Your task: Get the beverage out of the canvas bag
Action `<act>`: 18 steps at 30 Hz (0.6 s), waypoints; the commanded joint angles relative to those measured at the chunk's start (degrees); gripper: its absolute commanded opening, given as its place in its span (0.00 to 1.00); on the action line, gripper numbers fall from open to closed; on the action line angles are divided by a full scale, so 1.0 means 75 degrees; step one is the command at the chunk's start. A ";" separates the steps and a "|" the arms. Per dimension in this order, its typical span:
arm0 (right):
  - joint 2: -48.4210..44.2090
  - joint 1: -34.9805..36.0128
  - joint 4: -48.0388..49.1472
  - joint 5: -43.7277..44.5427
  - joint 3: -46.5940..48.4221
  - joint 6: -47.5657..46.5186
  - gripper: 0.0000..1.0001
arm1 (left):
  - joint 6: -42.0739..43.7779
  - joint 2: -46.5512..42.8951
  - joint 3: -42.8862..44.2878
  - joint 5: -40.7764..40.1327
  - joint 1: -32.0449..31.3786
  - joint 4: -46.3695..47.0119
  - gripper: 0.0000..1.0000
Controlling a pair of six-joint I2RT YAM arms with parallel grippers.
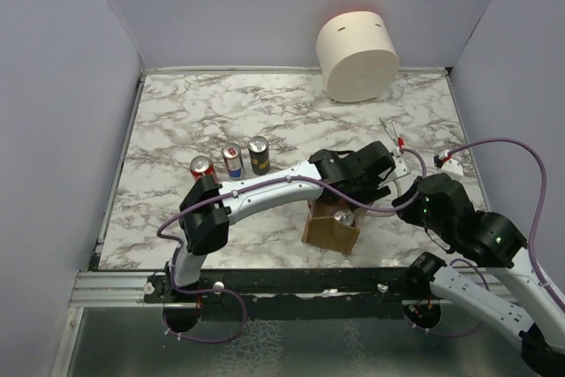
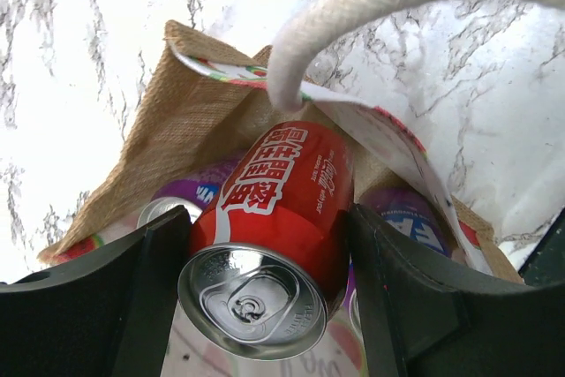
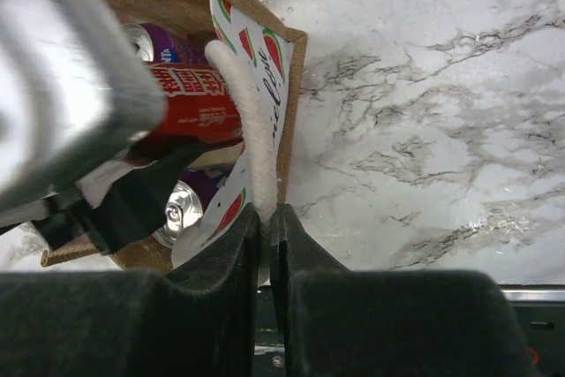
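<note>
red can point(image 2: 282, 192) long axis into canvas bag point(image 1: 328, 232), lid end out toward left wrist | left jaws clamped on red can | right jaws pinching rope handle point(image 3: 243, 103)

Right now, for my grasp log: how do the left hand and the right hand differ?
The left hand is shut on the red can; the right hand is shut on the white rope handle. The left hand's fingers stand wide apart around the can; the right hand's fingers nearly meet. Both are working at the same canvas bag, with purple cans inside.
</note>
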 commanded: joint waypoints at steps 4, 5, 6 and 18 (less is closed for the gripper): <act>0.0088 0.0013 0.0261 -0.0053 0.0018 -0.0113 0.09 | -0.0495 -0.0916 0.0872 -0.0480 0.0039 -0.0492 0.00; 0.0095 0.0011 0.0285 -0.0066 0.0012 -0.0125 0.09 | -0.0575 -0.0950 0.0984 -0.0516 0.0044 -0.0578 0.00; 0.0108 0.0012 0.0290 -0.0085 0.0009 -0.0152 0.09 | -0.0679 -0.0985 0.1109 -0.0547 0.0055 -0.0660 0.00; 0.0249 0.0012 0.0427 -0.0262 -0.0004 -0.0365 0.09 | -0.2081 -0.0936 0.3226 -0.0869 0.0222 -0.2015 0.00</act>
